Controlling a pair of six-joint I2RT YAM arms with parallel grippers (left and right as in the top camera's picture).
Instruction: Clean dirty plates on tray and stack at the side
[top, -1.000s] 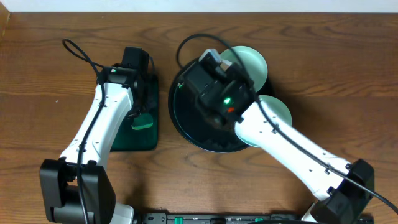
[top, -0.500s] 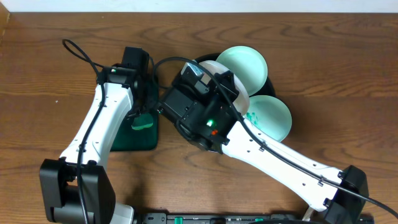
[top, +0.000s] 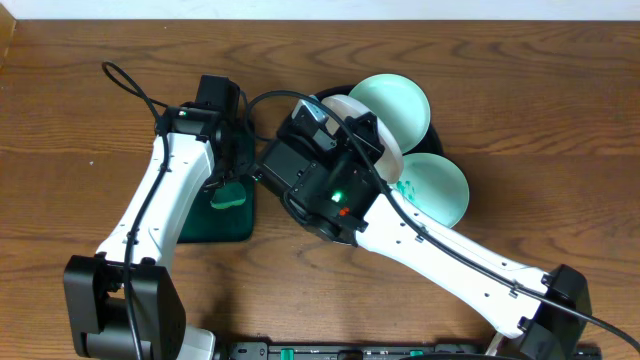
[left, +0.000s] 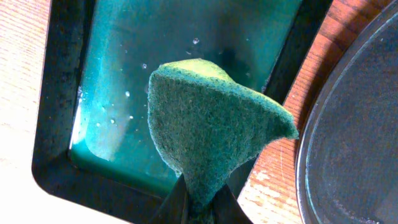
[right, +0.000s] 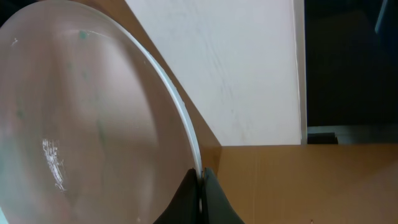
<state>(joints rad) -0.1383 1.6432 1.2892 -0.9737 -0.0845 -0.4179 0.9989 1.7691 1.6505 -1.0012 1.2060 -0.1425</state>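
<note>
My right gripper (right: 200, 182) is shut on the rim of one dirty plate (right: 93, 124), holding it tilted on edge above the black tray (top: 438, 132); faint green marks show on its face. In the overhead view this plate (top: 374, 140) stands beside my right wrist. Two more pale mint plates lie on the tray: one at the back (top: 392, 100) and one at the right (top: 438, 186) with a green smear at its left edge. My left gripper (left: 202, 202) is shut on a green sponge (left: 211, 130), held over the dark green tray (left: 155, 37).
The dark green rectangular tray (top: 215, 226) sits just left of the black tray, whose rim (left: 348, 124) shows at the right of the left wrist view. Bare wooden table lies around both trays. My right arm covers most of the black tray.
My right arm has lifted the plate off the black tray, tilted it on edge and swung left towards the sponge. The left arm has not moved.
</note>
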